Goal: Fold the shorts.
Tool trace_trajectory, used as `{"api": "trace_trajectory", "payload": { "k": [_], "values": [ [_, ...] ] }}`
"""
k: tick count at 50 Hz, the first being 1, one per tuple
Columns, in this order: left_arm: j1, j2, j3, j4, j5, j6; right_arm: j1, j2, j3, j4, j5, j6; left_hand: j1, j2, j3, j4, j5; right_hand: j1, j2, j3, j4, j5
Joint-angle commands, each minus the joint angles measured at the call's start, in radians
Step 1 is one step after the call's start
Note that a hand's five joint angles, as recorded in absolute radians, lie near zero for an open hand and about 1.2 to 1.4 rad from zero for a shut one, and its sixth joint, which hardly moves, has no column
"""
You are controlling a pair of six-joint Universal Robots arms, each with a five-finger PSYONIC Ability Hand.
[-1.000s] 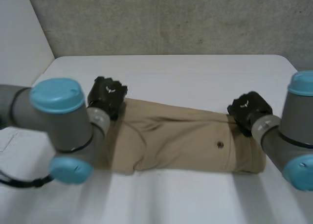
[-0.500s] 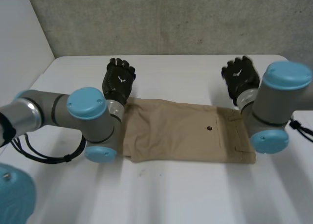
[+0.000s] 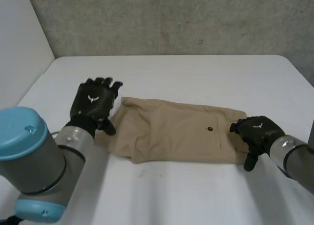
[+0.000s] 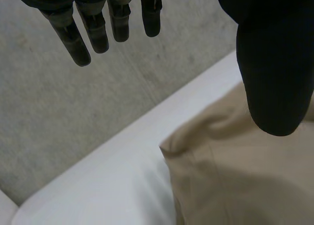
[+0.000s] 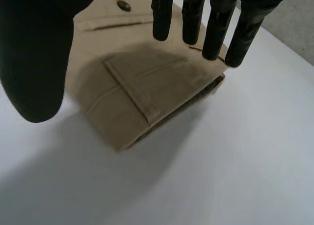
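Black left hand (image 3: pixel 92 103), right hand (image 3: pixel 256 131); splayed

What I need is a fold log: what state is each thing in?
shorts: folded lengthwise, lying flat, unheld
left hand: open, fingers straight, at the shorts' hem end
right hand: open, fingers straight, over the waistband end

No readable writing; the left hand (image 3: pixel 94 108) and right hand (image 3: pixel 256 132) each bear a small white emblem (image 3: pixel 91 98).

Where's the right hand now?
In the head view, the right hand is open at the tan shorts' right end, with the left hand at their other end.
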Motion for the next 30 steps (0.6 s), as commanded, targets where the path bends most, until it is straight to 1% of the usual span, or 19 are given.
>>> {"api": "trace_trajectory", "payload": {
  "k": [1, 4, 5, 7, 12, 16, 19, 20, 21, 23, 25, 28, 29, 30],
  "values": [
    [0.025, -0.008, -0.033, 0.002, -0.001, 0.007, -0.015, 0.035, 0.074, -0.193, -0.004, 0.004, -0.015, -0.028, -0.034, -0.027, -0.044, 0.353, 0.306, 0.305, 0.311, 0.304],
    [0.028, -0.004, -0.033, 0.003, -0.001, 0.007, -0.018, 0.050, 0.072, -0.208, -0.008, 0.002, -0.015, -0.028, -0.034, -0.027, -0.044, 0.734, 0.687, 0.686, 0.692, 0.685],
    [0.028, -0.004, -0.033, 0.002, -0.001, 0.007, -0.020, 0.050, 0.071, -0.211, -0.010, 0.002, -0.015, -0.028, -0.034, -0.027, -0.044, 0.991, 0.944, 0.943, 0.949, 0.942],
    [0.028, -0.001, -0.033, 0.002, -0.001, 0.007, -0.029, 0.050, 0.069, -0.210, -0.012, 0.002, -0.015, -0.028, -0.034, -0.027, -0.044, 1.153, 1.106, 1.105, 1.111, 1.104],
    [0.025, 0.000, -0.034, 0.000, -0.003, 0.007, -0.084, 0.043, 0.074, -0.205, -0.015, -0.013, -0.015, -0.028, -0.034, -0.027, -0.044, 1.154, 1.107, 1.106, 1.112, 1.105],
    [0.024, 0.002, -0.036, 0.000, -0.003, 0.007, -0.126, -0.002, 0.066, -0.196, -0.002, -0.050, -0.015, -0.028, -0.034, -0.027, -0.044, 1.154, 1.107, 1.106, 1.112, 1.105],
    [0.024, 0.005, -0.037, -0.001, -0.004, 0.009, -0.182, -0.075, 0.071, -0.161, 0.001, -0.150, -0.015, -0.028, -0.034, -0.027, -0.044, 1.154, 1.107, 1.106, 1.112, 1.105],
    [0.022, 0.008, -0.037, -0.001, -0.004, 0.009, -0.202, -0.089, 0.074, -0.148, 0.001, -0.182, -0.015, -0.028, -0.034, -0.027, -0.044, 1.154, 1.107, 1.106, 1.112, 1.105],
    [0.024, 0.012, -0.037, -0.001, -0.004, 0.009, -0.234, -0.105, 0.074, -0.127, 0.002, -0.252, -0.015, -0.028, -0.034, -0.027, -0.044, 1.154, 1.107, 1.106, 1.112, 1.105],
    [0.024, 0.023, -0.037, -0.001, -0.006, 0.009, -0.250, -0.112, 0.068, -0.107, 0.010, -0.321, -0.015, -0.028, -0.034, -0.027, -0.044, 1.154, 1.107, 1.106, 1.112, 1.105],
    [0.024, 0.031, -0.037, -0.001, -0.007, 0.009, -0.247, -0.115, 0.046, -0.096, 0.024, -0.392, -0.015, -0.028, -0.034, -0.027, -0.044, 1.154, 1.107, 1.106, 1.112, 1.105],
    [0.024, 0.046, -0.037, -0.001, -0.009, 0.009, -0.213, -0.120, 0.012, -0.099, 0.057, -0.420, -0.015, -0.028, -0.034, -0.027, -0.044, 1.154, 1.107, 1.106, 1.112, 1.105],
    [0.024, 0.052, -0.036, -0.001, -0.009, 0.009, -0.139, -0.119, -0.023, -0.101, 0.074, -0.423, -0.015, -0.028, -0.034, -0.027, -0.044, 1.154, 1.107, 1.106, 1.112, 1.105],
    [0.022, 0.055, -0.036, -0.001, -0.009, 0.009, -0.091, -0.114, -0.041, -0.104, 0.079, -0.429, -0.015, -0.028, -0.034, -0.027, -0.044, 1.154, 1.107, 1.106, 1.112, 1.105]
  ]
}}
